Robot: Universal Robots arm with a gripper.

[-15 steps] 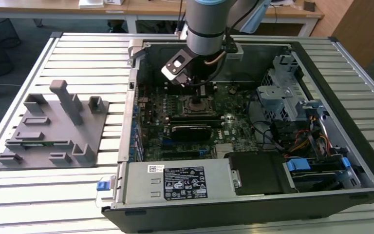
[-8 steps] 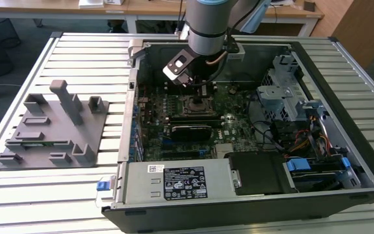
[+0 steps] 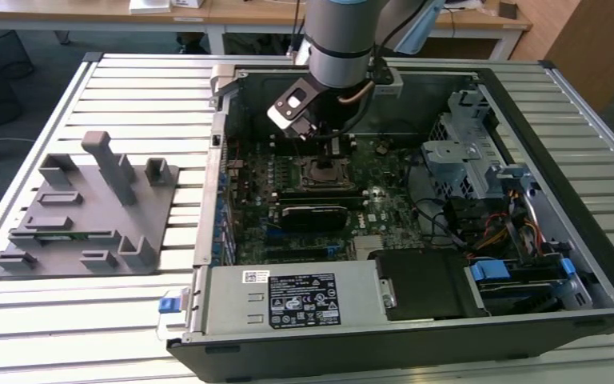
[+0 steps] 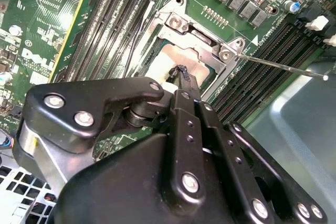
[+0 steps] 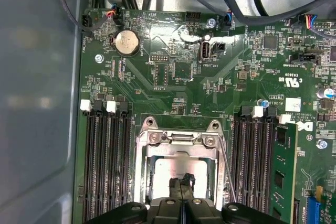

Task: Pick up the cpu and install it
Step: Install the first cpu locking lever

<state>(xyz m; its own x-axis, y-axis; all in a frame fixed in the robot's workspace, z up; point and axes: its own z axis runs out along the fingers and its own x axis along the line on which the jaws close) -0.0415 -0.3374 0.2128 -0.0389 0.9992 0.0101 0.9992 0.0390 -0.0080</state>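
The cpu [image 5: 160, 174] is a pale square chip lying flat inside the metal socket frame [image 5: 178, 139] on the green motherboard. In the second wrist view the cpu [image 4: 176, 56] sits under the same frame [image 4: 202, 27]. My gripper [image 5: 181, 186] hangs straight over it with its two black fingers pressed together. Their tip [image 4: 181, 73] rests on or just above the chip's top. In the exterior view the gripper [image 3: 328, 154] reaches down into the open computer case over the socket [image 3: 323, 172].
Memory slots [image 5: 107, 166] flank the socket on both sides, one holding a green module [image 5: 283, 177]. The grey plastic fixture [image 3: 89, 204] with upright posts stands on the slatted table at the exterior view's left. Drive cages and cables [image 3: 478, 176] crowd the case's right side.
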